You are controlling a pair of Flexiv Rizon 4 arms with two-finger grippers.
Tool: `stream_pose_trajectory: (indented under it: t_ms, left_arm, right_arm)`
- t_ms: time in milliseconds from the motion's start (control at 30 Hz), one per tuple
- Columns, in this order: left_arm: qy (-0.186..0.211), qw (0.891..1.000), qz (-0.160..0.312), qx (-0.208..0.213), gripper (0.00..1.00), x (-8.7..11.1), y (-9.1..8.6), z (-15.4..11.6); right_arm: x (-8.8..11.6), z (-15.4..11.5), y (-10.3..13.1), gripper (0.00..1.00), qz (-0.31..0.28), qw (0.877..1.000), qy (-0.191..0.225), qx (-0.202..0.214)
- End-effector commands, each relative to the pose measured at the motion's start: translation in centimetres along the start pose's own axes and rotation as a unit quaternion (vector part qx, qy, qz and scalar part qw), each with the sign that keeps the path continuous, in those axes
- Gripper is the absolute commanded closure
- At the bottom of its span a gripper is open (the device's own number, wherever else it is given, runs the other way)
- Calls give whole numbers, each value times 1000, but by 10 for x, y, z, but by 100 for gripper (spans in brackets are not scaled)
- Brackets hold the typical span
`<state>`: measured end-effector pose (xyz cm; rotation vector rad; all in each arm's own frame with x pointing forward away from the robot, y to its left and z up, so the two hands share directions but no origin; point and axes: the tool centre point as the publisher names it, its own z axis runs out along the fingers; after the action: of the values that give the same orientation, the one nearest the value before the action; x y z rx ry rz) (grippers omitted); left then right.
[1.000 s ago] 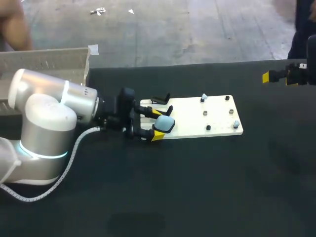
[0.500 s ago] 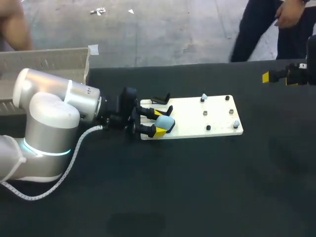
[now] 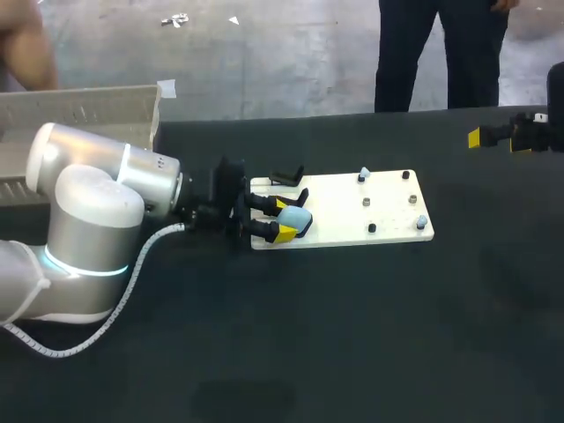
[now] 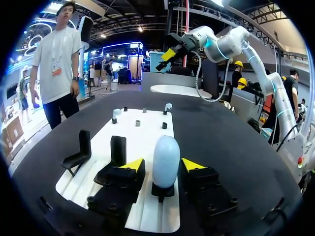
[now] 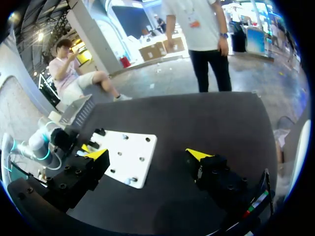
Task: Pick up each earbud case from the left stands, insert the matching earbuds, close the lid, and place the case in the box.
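While you are looking along the left wrist view, the left gripper (image 4: 162,166) is standing with its two yellow-tipped fingers (image 4: 132,165) on either side of the light blue earbud case (image 4: 166,153). The fingers are only a little wider than the case. A narrow gap is showing at one finger and a very thin one at the other, so they are not gripping it.

The case is sitting upright on a small black stand (image 4: 162,191) at the near end of the white board (image 4: 142,130). Just beside the gripper, two more black stands (image 4: 78,152) are standing on the same end of the board. At the far end, two pale earbuds (image 4: 116,114) are sitting on pegs, with a few small dark pegs (image 4: 164,125) between and near them. The board is lying flat on the black table (image 3: 352,335).

Your right gripper (image 5: 147,154) is hanging over the table with its fingers spread wide and nothing between them, well apart from the board. In the head view it is showing at the far right edge. The box (image 3: 88,115) is lying at the table's left rear, behind the left arm (image 3: 88,220).
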<state>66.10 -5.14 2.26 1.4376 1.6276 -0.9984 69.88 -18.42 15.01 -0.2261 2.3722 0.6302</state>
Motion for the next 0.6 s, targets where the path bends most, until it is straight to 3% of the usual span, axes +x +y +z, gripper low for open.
stream_pose_trajectory:
  t_ms: [33, 167, 300, 333, 400, 600]
  left_arm:
    - [-4, 1000, 0, 3, 58, 2, 3, 2]
    - [-4, 1000, 0, 5, 60, 2, 4, 2]
    - [-4, 1000, -1, 6, 71, 2, 4, 2]
    - [-4, 1000, -1, 6, 77, 2, 4, 2]
    - [-5, 1000, -2, 9, 99, 2, 4, 2]
    - [-7, 1000, -1, 12, 100, 1, 3, 0]
  right_arm:
    - [0, 1, -1, 0, -1, 1000, 0, -1]
    - [0, 1, -1, 0, -1, 1000, 0, -1]
    - [0, 1, -1, 0, -1, 1000, 0, -1]
    - [0, 1, -1, 0, -1, 1000, 0, -1]
    - [0, 1, -1, 0, -1, 1000, 0, -1]
    - [0, 1, -1, 0, -1, 1000, 0, -1]
